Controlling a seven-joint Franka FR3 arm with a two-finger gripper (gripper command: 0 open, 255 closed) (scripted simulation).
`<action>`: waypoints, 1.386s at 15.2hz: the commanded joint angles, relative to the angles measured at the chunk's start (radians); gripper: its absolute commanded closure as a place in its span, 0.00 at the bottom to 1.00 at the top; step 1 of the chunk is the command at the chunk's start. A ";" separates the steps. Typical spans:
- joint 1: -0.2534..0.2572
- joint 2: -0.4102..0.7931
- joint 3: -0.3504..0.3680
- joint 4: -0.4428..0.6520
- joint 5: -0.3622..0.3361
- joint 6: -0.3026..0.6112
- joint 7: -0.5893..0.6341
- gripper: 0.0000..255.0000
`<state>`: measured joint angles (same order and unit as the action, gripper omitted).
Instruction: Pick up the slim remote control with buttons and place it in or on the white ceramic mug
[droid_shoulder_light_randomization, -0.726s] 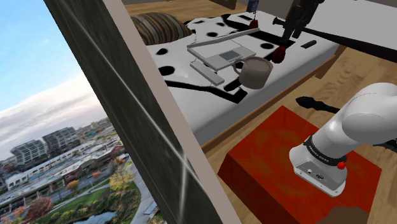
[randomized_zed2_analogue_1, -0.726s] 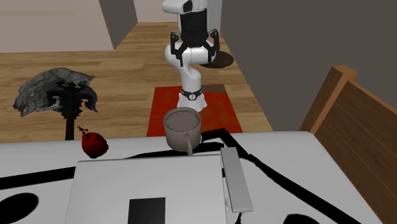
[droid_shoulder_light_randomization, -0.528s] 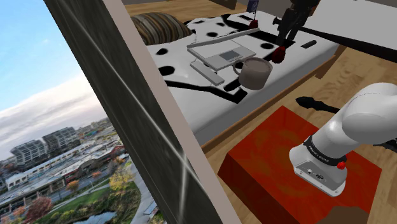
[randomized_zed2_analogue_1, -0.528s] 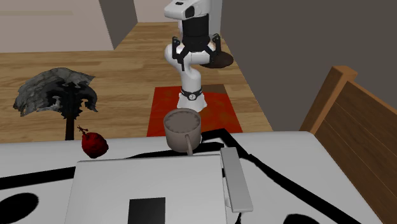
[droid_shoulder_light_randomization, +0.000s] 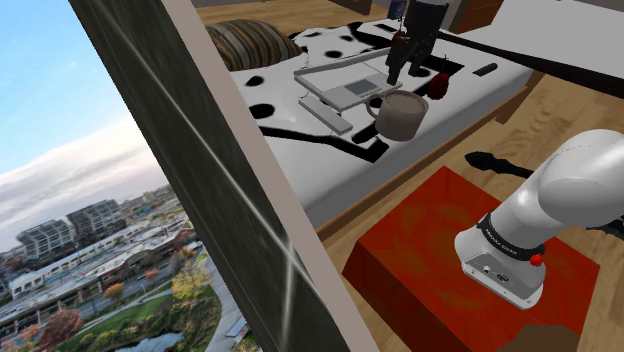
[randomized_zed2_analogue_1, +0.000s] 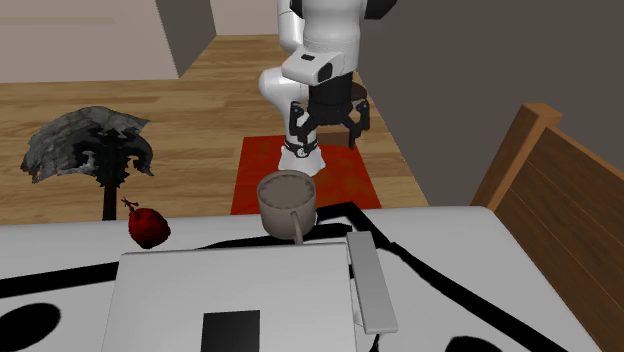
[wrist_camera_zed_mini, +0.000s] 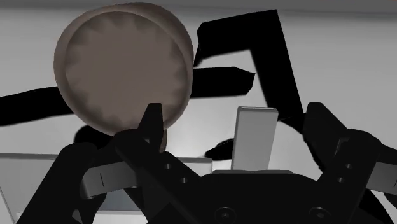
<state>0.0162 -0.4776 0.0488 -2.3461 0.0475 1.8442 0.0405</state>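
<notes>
The slim remote (droid_shoulder_light_randomization: 328, 117) is a plain grey bar lying on the white bed cover with black patches (droid_shoulder_light_randomization: 300, 170), beside a flat grey slab (droid_shoulder_light_randomization: 345, 85). The mug (droid_shoulder_light_randomization: 400, 115) is grey-brown and stands upright near the bed's edge, handle toward the remote. In the second exterior view the remote (randomized_zed2_analogue_1: 370, 282) lies to the right of the mug (randomized_zed2_analogue_1: 288, 203). My black gripper (droid_shoulder_light_randomization: 396, 62) hangs open above the bed just beyond the mug, holding nothing. In the wrist view the remote (wrist_camera_zed_mini: 254, 137) lies below, between the spread fingers (wrist_camera_zed_mini: 153, 121) of the gripper (wrist_camera_zed_mini: 235, 121), and the mug (wrist_camera_zed_mini: 124, 67) is off to one side.
A red apple (droid_shoulder_light_randomization: 437, 85) and a small black bar (droid_shoulder_light_randomization: 485, 70) lie on the bed past the mug. A striped pillow (droid_shoulder_light_randomization: 245, 40) sits at the back. A wooden bed frame (randomized_zed2_analogue_1: 545, 180) rises at the second exterior view's right. The arm stands on a red stand (droid_shoulder_light_randomization: 450, 250).
The hand has swung toward the shoulder view's left, from past the apple to above the mug, and has come lower. Its fingers have stayed open. Nothing on the bed has moved.
</notes>
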 joint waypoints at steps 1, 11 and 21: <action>0.002 0.080 0.014 0.023 0.000 0.060 0.020 0.00; 0.013 0.456 0.066 0.213 -0.040 0.250 0.128 0.00; 0.032 0.707 0.072 0.360 -0.089 0.351 0.195 0.00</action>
<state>0.0480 0.2230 0.1208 -1.9802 -0.0398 2.1826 0.2338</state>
